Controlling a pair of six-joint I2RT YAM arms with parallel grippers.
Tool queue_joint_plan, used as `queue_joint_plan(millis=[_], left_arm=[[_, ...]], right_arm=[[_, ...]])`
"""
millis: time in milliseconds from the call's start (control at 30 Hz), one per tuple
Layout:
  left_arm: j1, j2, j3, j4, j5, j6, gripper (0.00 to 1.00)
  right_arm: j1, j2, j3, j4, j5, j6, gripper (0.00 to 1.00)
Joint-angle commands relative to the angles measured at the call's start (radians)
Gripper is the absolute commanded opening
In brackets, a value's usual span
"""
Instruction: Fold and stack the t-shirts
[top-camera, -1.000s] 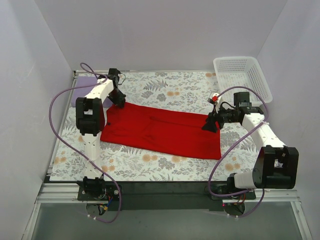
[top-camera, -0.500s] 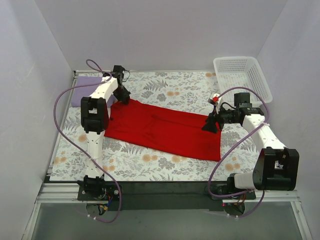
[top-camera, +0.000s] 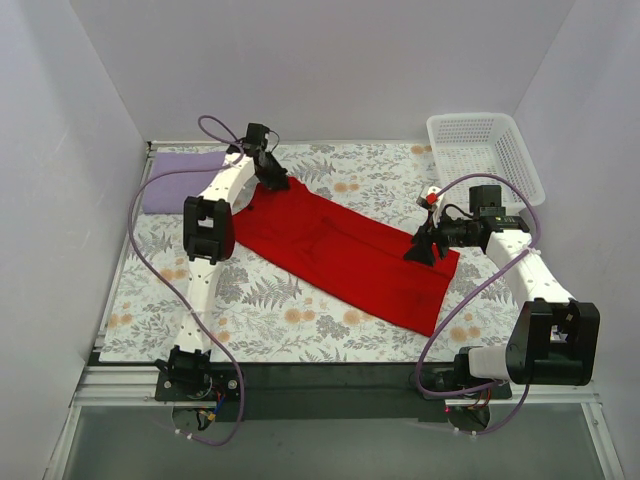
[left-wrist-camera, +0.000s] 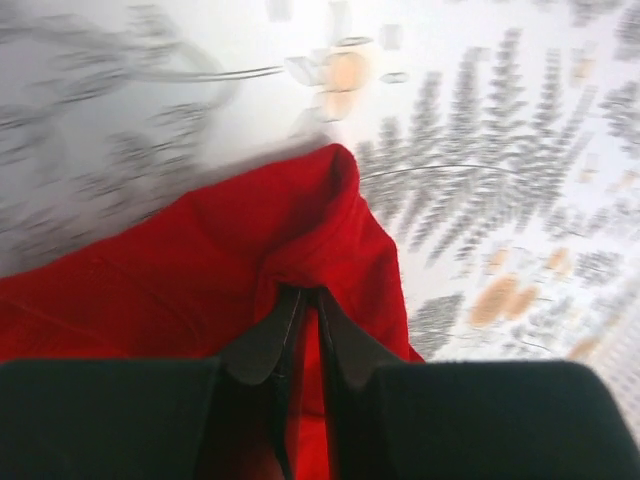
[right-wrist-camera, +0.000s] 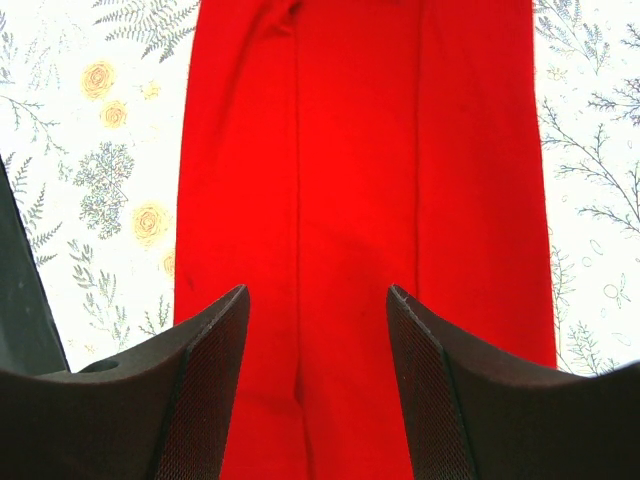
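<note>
The bright red t-shirt (top-camera: 345, 250) lies as a long folded strip, slanting from the back left to the near right of the floral table. My left gripper (top-camera: 272, 181) is shut on the strip's far left end. In the left wrist view the red t-shirt (left-wrist-camera: 200, 260) bunches up where the left gripper (left-wrist-camera: 305, 292) pinches it. My right gripper (top-camera: 424, 250) stands open low over the strip's right end. The right wrist view shows the right gripper (right-wrist-camera: 318, 295) with flat red t-shirt (right-wrist-camera: 360, 150) between its fingers. The lavender t-shirt (top-camera: 180, 182) lies as a flat rectangle at the far left.
A white lattice basket (top-camera: 486, 152) stands at the back right corner. White walls close in the table on three sides. The left arm's purple cable (top-camera: 160, 215) loops over the table's left part, near the lavender t-shirt.
My left gripper has swung to the right and toward the back, dragging the red t-shirt's left end with it, so the strip now lies on a slant. The right arm has stayed put.
</note>
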Motion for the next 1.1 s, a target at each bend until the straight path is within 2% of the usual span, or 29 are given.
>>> queue_joint_plan(millis=[0,200,333,567,700,800,833,867,900,933,967,1067], left_arm=[[-0.041,0.114,0.031,0.080,0.126,-0.050,0.08],[-0.058,0.148,0.043,0.241,0.244,-0.117,0.08],[-0.053,0.118,0.042,0.298,0.266,-0.108,0.13],[-0.003,-0.154,-0.039,0.370,0.220,-0.012,0.37],[0.025,-0.345,-0.122,0.373,0.197,0.096,0.47],[0.042,-0.558,-0.321,0.383,0.165,0.194,0.54],[0.060,-0.680,-0.388,0.412,0.157,0.209,0.59],[0.074,-0.745,-0.559,0.430,0.157,0.217,0.62],[0.091,-0.811,-0.644,0.456,0.165,0.213,0.66],[0.144,-0.940,-0.750,0.513,0.204,0.203,0.72],[0.174,-1.002,-0.920,0.540,0.238,0.173,0.75],[0.329,-1.212,-1.137,0.596,0.353,0.162,0.75]], right_arm=[[-0.003,-0.023,0.001,0.017,-0.029,0.006,0.64],[-0.003,-0.007,0.002,0.019,-0.024,0.007,0.64],[-0.003,0.005,0.002,0.017,-0.019,0.004,0.64],[-0.005,0.005,-0.011,0.017,-0.027,-0.013,0.64],[-0.005,-0.004,-0.024,0.017,-0.036,-0.034,0.64],[-0.003,-0.015,-0.036,0.017,-0.044,-0.059,0.64],[-0.003,-0.020,-0.037,0.014,-0.049,-0.063,0.63],[-0.003,-0.026,-0.043,0.014,-0.050,-0.068,0.63],[-0.003,-0.029,-0.045,0.017,-0.052,-0.074,0.63],[-0.003,-0.033,-0.048,0.017,-0.056,-0.082,0.64],[-0.005,-0.038,-0.051,0.014,-0.058,-0.086,0.64],[-0.003,-0.047,-0.062,0.014,-0.069,-0.094,0.64]])
